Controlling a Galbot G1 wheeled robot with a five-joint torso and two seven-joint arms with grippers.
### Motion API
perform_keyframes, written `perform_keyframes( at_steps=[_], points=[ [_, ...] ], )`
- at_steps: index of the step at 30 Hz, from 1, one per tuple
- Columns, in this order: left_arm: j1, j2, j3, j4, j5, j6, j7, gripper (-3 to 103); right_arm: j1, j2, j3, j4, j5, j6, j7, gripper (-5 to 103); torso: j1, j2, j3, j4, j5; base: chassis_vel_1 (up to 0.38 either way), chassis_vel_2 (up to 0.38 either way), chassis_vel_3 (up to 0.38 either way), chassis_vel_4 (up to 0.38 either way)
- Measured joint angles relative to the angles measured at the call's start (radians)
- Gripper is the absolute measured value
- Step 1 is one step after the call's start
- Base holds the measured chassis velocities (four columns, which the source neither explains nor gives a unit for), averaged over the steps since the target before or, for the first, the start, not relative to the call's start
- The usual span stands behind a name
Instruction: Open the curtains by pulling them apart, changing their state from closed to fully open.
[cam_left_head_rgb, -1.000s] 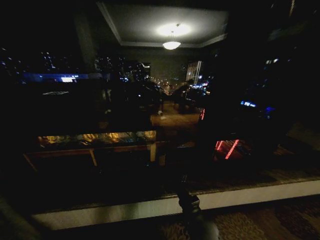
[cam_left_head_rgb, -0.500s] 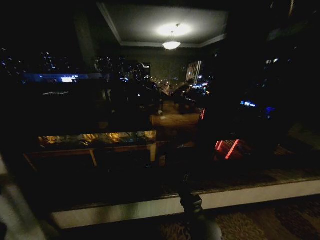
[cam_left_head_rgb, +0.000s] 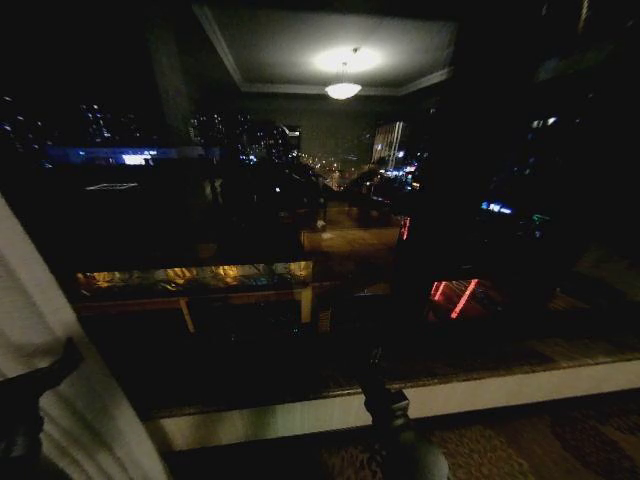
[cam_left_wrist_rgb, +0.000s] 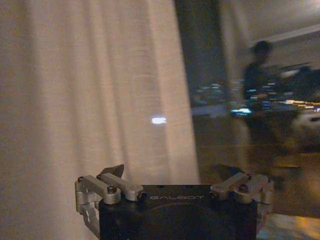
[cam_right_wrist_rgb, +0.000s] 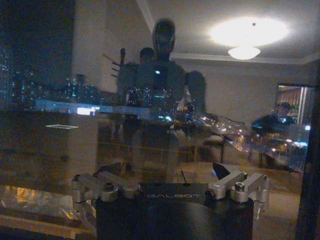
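while the left hand (cam_left_wrist_rgb: 170, 175) sits spread wide — gripping nothing | curtain (cam_left_wrist_rgb: 90, 90) just beside | right hand (cam_right_wrist_rgb: 170, 175) open, empty

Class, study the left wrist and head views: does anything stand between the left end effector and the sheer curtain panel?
Nothing visible does. The left end effector faces the curtain panel with open space between. In the head view it sits against that panel at the lower left.

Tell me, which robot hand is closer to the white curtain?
The left. The left gripper is right beside the white curtain, at the left edge of the window. The right gripper faces the bare glass near the middle, away from the curtain.
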Motion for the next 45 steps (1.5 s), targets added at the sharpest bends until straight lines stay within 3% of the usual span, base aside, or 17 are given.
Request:
perform_keyframes(
  at_steps=[2,4,5,8,16,25,33,45],
  points=[
    [-0.006,0.005,0.01,0.012,-0.008,-0.029,0.078,100,0.002,0.003,0.001,0.001,0.002,-0.003,0.001,100,0.0,0.0,0.0,0.0,-0.0002,0.0,0.0,0.0,0.0],
    [-0.026,0.026,0.025,0.067,-0.02,-0.107,0.221,100,0.005,0.007,0.001,0.005,0.006,-0.019,0.012,100,0.0,0.0,0.0,-0.0004,-0.0003,0.0,0.0,0.0,0.0],
    [-0.026,0.026,0.025,0.067,-0.02,-0.107,0.221,100,0.005,0.007,0.001,0.005,0.006,-0.019,0.012,100,0.0,0.0,0.0,-0.0004,-0.0003,0.0,0.0,0.0,0.0],
    [-0.039,0.04,0.044,0.119,-0.042,-0.163,0.315,100,0.007,0.005,0.003,0.015,0.026,-0.046,0.042,100,0.0,0.0,0.0,-0.0004,-0.0005,0.0,0.0,0.0,0.0],
    [-0.04,0.042,0.023,0.141,-0.056,-0.174,0.316,100,0.004,-0.009,0.029,0.029,0.045,-0.053,0.046,100,0.0,0.0,0.0,0.0,-0.0003,0.0,0.0,0.0,0.0],
    [-0.045,0.05,0.05,0.125,-0.055,-0.145,0.307,100,0.018,-0.002,0.036,0.028,0.058,-0.059,0.054,100,0.0,0.0,0.0,-0.0003,-0.0002,0.0,0.0,0.0,0.0],
    [-0.027,0.031,0.067,0.126,-0.051,-0.154,0.314,100,0.011,0.001,0.052,0.038,0.063,-0.098,0.056,100,0.0,0.0,0.0,-0.0002,-0.0003,0.0,0.0,0.0,0.0],
    [-0.028,0.035,0.079,0.147,-0.032,-0.175,0.337,100,0.013,0.013,0.053,0.039,0.063,-0.101,0.059,100,0.0,0.0,0.0,-0.0001,-0.0006,-0.028,-0.121,0.019,0.125]
  ],
)
